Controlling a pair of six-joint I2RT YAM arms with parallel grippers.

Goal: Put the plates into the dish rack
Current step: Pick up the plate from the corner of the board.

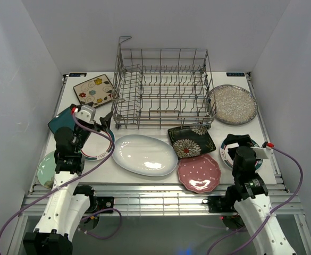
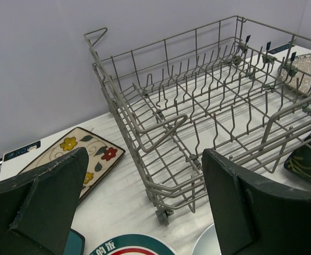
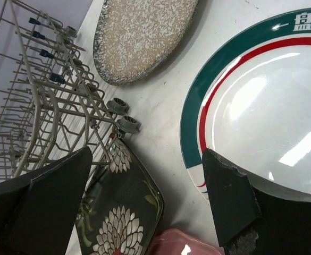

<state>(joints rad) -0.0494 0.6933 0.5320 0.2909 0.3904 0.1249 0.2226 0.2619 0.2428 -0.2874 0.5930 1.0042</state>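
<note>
Both grippers stand open and grip nothing. The left gripper [image 1: 105, 123] hangs just in front of the rack's front left corner, jaws wide apart. Its wrist view shows that corner between the two dark fingers [image 2: 49, 202]. It is above the far edge of the left rimmed plate [image 1: 98, 150], a white round with a teal and red rim. The right gripper [image 1: 239, 141], jaws also spread wide, hovers low over the right rimmed plate [image 1: 225, 155], which lies near the table's right edge.

The rack [image 1: 163, 87] sits upright at the back middle of the table [image 1: 259, 132]. Every plate in view lies flat on the table outside it.

The cream plate [image 1: 94, 90], square with flowers, lies just left of the rack. Nearer the left arm, the teal plate [image 1: 58, 121] is partly hidden by it, and the green plate [image 1: 45, 171] lies at the near left edge. The oval plate [image 1: 144, 155], large and white, lies in front of the rack. Just right of it is the black plate [image 1: 191, 141], whose far corner reaches close to the rack's front right foot. The pink plate [image 1: 199, 172] lies nearer still, touching or overlapping the black one; I cannot tell which. The speckled plate [image 1: 232, 104] lies beside the rack's right side.
</note>
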